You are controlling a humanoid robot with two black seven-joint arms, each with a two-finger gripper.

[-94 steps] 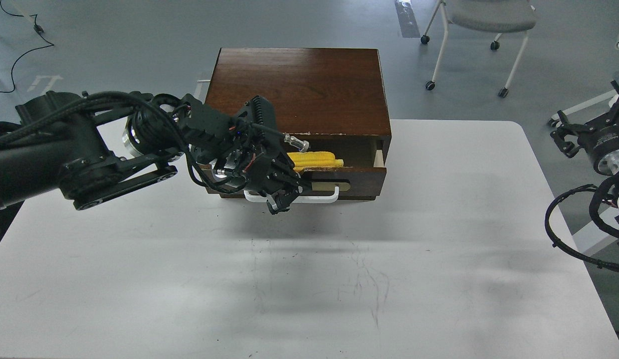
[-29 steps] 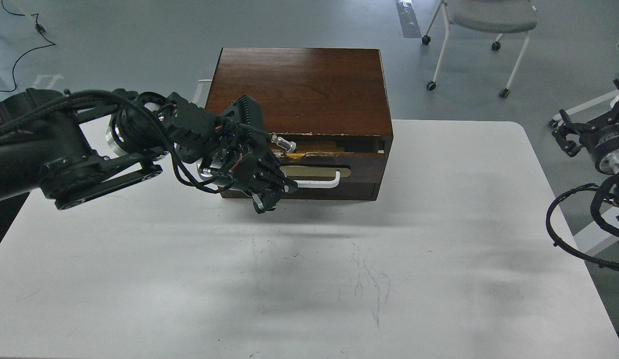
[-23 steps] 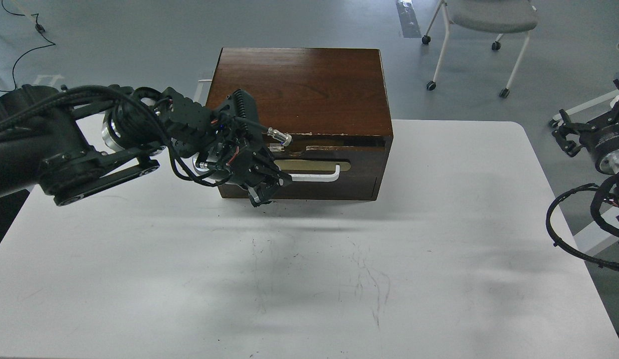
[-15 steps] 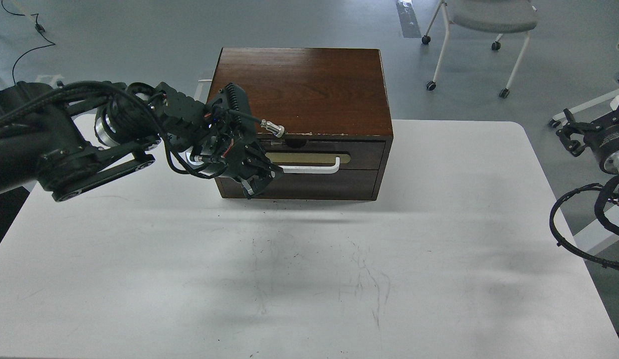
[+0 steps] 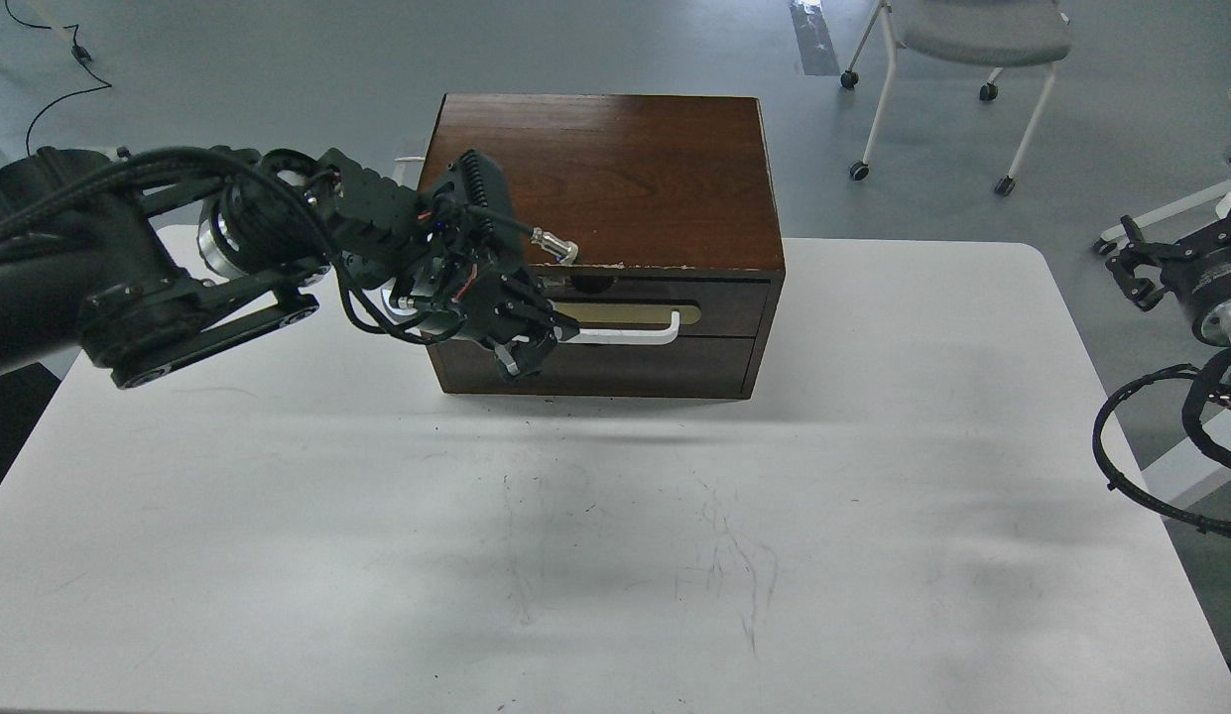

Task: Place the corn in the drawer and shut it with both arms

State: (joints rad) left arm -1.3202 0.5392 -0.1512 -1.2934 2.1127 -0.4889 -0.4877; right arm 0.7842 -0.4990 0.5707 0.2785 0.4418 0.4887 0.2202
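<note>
The dark brown cabinet (image 5: 615,169) stands at the table's far edge. Its drawer (image 5: 714,297) is pushed in flush, and the white bar handle (image 5: 635,332) on the beige plate shows. The corn is hidden. My left gripper (image 5: 521,355) is right in front of the drawer's left part and covers the handle's left end. Its fingers are dark and bunched, so I cannot tell whether they grip the handle. My right gripper (image 5: 1126,268) hangs off the table's right side, far from the cabinet, and its jaws are open.
The plain dark panel (image 5: 655,367) lies below the drawer. The white table (image 5: 615,555) stretches in front of the cabinet. A wheeled chair (image 5: 972,59) stands on the floor at the back right. Black cable loops (image 5: 1121,466) hang at the right edge.
The drawer, open with the corn showing inside 3.2 s ago, has slid shut. My left gripper went back with its front. The right arm has barely moved.
</note>
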